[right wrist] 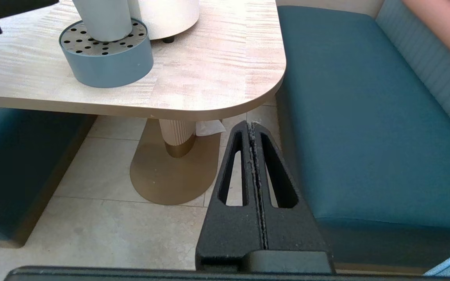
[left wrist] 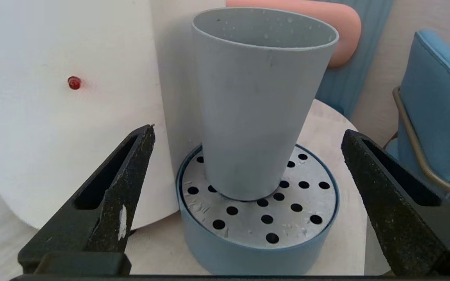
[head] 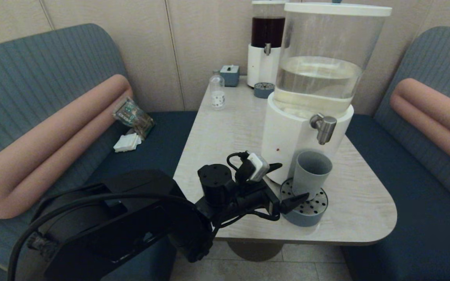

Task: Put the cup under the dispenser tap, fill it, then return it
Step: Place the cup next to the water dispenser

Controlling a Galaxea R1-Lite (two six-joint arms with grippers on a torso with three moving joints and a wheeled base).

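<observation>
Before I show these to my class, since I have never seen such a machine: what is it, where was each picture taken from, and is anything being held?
It is a robot with two arms, each ending in an end effector. One picture looks down from its head; the other two come from cameras on its wrists. On the table stands a large dispenser whose tap hangs over a grey-blue cup. The cup stands upright on a round perforated drip tray. The left end effector sits just short of the cup, fingers spread wide on either side, holding nothing. The right end effector is closed and empty, parked low beside the table, over the floor. Farther back are a small clear bottle and a second dispenser with dark liquid.
</observation>
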